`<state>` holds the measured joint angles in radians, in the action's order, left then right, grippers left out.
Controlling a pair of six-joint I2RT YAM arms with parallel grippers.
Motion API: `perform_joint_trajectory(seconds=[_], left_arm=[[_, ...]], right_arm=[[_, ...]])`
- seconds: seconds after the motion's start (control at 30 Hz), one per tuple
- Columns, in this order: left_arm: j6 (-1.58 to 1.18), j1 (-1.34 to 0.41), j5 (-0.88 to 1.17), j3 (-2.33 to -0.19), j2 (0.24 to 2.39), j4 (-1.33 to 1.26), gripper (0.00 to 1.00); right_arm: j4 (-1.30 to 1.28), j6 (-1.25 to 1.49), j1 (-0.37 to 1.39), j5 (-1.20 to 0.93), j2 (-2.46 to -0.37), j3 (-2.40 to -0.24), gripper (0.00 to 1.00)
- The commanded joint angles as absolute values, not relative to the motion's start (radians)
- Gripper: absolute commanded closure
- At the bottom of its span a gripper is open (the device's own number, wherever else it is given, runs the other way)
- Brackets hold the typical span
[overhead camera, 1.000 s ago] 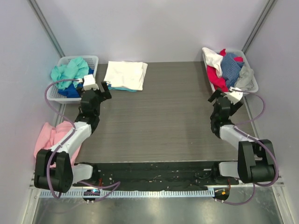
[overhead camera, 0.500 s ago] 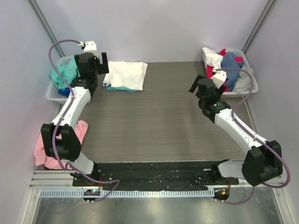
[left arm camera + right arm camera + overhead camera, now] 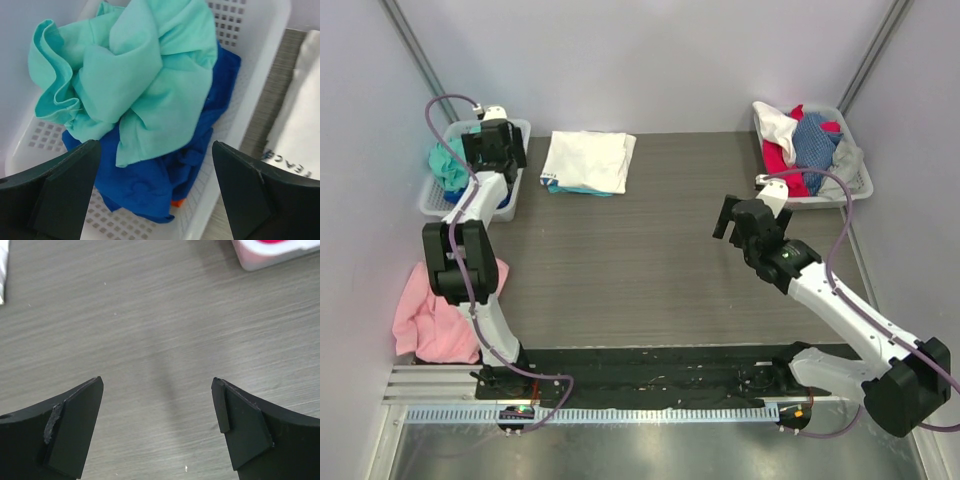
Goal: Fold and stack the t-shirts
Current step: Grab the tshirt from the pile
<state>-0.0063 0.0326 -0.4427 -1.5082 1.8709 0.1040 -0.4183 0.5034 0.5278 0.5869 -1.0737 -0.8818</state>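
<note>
A crumpled mint-green t-shirt [image 3: 135,70] lies on top of a royal blue t-shirt [image 3: 150,175] in the white lattice basket [image 3: 260,60] at the far left [image 3: 523,125]. My left gripper [image 3: 492,158] hovers over that basket, open [image 3: 155,145], touching neither tee. A folded white t-shirt [image 3: 588,160] lies on the table's far side, a teal layer showing under its near edge. My right gripper [image 3: 738,218] hangs open [image 3: 157,382] over bare dark table, right of centre, with nothing between its fingers.
The far-right basket [image 3: 865,185] holds a heap of white, red, blue and grey tees [image 3: 800,145]; its corner [image 3: 270,255] shows in the right wrist view. A pink cloth [image 3: 435,310] lies over the table's left edge. Grey walls close in both sides.
The left arm swung up and left from the table's left side to above the left basket. The right arm moved away from the right basket toward the table's middle. Both grippers stayed open.
</note>
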Motion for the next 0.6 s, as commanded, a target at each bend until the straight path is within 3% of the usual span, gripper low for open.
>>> perform_joint_trajectory(seconds=[0.0,0.57], left_arm=[[0.014,0.067,-0.457,-1.563,1.923,0.006,0.00],[0.006,0.155,-0.480,-1.643,2.042,-0.087,0.00]], right_arm=[[-0.440,0.517,0.537,0.551,-1.065,-0.867,0.00],[-0.362,0.468,0.538,0.485,-1.212,-0.907,0.00]])
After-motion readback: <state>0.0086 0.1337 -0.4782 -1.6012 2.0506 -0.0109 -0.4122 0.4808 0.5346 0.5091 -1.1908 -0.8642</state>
